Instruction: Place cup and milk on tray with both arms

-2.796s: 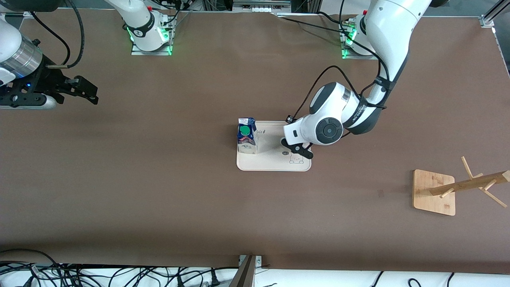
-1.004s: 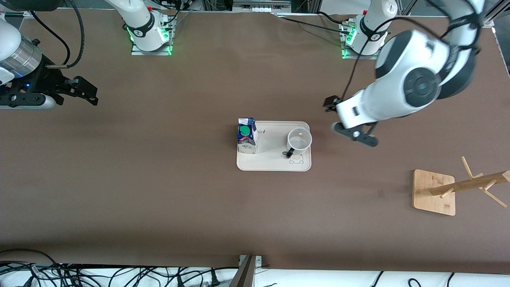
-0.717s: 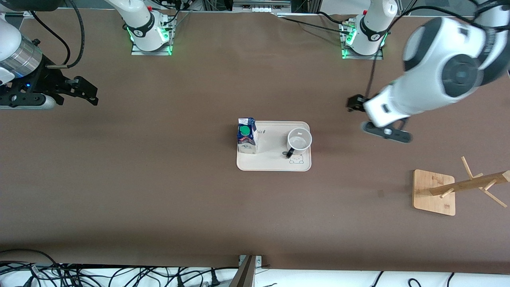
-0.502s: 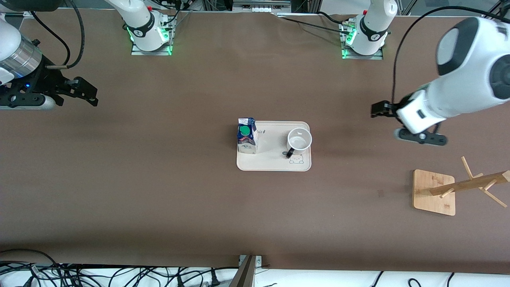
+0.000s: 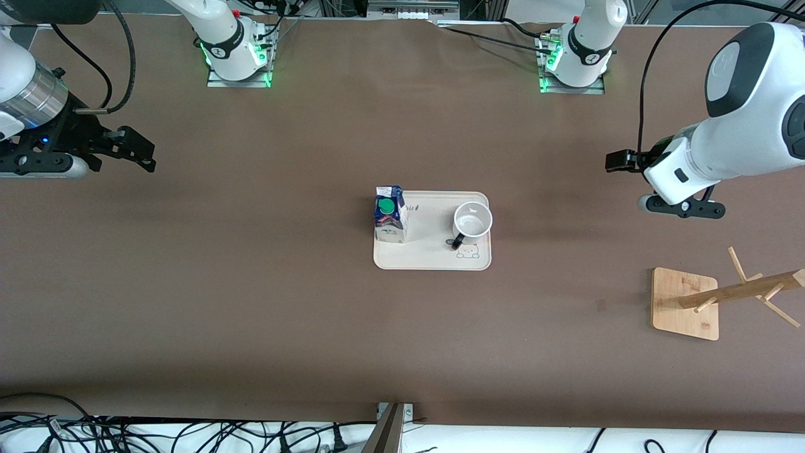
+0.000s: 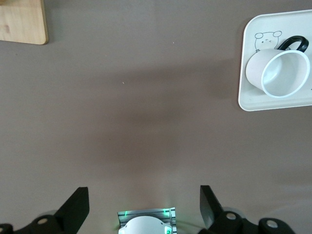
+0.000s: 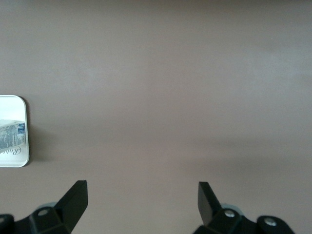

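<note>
The cream tray (image 5: pixel 431 253) lies mid-table. The milk carton (image 5: pixel 389 214) stands upright on the tray's end toward the right arm. The white cup (image 5: pixel 472 224) stands upright on its end toward the left arm, handle toward the front camera. My left gripper (image 5: pixel 619 161) is open and empty, up over bare table between the tray and the left arm's end. In the left wrist view the open gripper (image 6: pixel 143 192) holds nothing, with the cup (image 6: pixel 280 73) and tray (image 6: pixel 253 100) well off. My right gripper (image 5: pixel 135 150) waits open and empty at the right arm's end (image 7: pixel 142 186), where the tray (image 7: pixel 14 158) and milk (image 7: pixel 12 134) show.
A wooden mug rack with a square base (image 5: pixel 684 304) stands near the left arm's end, nearer the front camera than the left gripper; its base also shows in the left wrist view (image 6: pixel 22 22). Cables run along the table's near edge.
The left gripper has let go of the cup on the tray, risen and swung away toward the left arm's end. The cup and milk stay put. The right arm barely moved.
</note>
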Controlling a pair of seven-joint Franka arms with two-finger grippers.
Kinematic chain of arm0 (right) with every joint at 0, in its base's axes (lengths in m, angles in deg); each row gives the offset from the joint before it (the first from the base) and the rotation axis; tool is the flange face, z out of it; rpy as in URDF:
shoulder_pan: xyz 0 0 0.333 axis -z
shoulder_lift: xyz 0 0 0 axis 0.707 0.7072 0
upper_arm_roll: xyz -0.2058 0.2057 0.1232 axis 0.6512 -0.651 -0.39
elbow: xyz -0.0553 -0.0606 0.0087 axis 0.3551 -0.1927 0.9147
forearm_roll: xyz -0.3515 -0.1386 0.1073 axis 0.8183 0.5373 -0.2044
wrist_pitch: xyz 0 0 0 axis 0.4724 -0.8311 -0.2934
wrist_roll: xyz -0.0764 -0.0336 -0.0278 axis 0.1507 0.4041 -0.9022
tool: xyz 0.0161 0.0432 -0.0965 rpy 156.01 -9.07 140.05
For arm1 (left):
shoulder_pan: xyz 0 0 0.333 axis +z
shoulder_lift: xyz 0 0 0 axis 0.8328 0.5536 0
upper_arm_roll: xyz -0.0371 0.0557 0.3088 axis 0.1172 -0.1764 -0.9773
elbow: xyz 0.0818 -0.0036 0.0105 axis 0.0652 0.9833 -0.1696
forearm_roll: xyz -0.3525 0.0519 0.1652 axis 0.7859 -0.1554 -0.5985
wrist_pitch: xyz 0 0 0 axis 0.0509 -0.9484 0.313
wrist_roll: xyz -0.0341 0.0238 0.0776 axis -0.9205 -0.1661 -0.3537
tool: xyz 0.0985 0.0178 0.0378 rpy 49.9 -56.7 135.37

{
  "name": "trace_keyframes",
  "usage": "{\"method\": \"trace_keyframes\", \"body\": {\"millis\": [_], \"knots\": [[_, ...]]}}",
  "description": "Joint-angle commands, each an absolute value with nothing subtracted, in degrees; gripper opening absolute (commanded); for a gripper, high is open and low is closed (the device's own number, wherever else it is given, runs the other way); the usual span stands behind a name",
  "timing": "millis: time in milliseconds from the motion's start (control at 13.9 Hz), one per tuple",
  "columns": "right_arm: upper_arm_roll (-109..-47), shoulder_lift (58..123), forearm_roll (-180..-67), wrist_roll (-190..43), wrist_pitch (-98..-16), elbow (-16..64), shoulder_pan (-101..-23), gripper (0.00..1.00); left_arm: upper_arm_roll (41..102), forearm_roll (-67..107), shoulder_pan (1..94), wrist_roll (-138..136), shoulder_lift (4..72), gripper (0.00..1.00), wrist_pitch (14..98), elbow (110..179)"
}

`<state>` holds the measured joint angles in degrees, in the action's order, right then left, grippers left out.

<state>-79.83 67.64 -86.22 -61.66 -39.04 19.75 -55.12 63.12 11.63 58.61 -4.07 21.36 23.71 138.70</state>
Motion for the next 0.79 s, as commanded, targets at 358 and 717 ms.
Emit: {"method": "trace_keyframes", "body": {"millis": [358,717], "knots": [[-79.9,68.5,-85.8,-61.3,-38.3,18.5,-55.0,1.00,57.3,15.0,59.5,-3.5,16.2,1.00,28.8,134.7],[-79.9,68.5,-85.8,-61.3,-38.3,18.5,-55.0,1.00,54.6,14.5,58.1,0.8,13.8,1.00,35.4,134.8]]}}
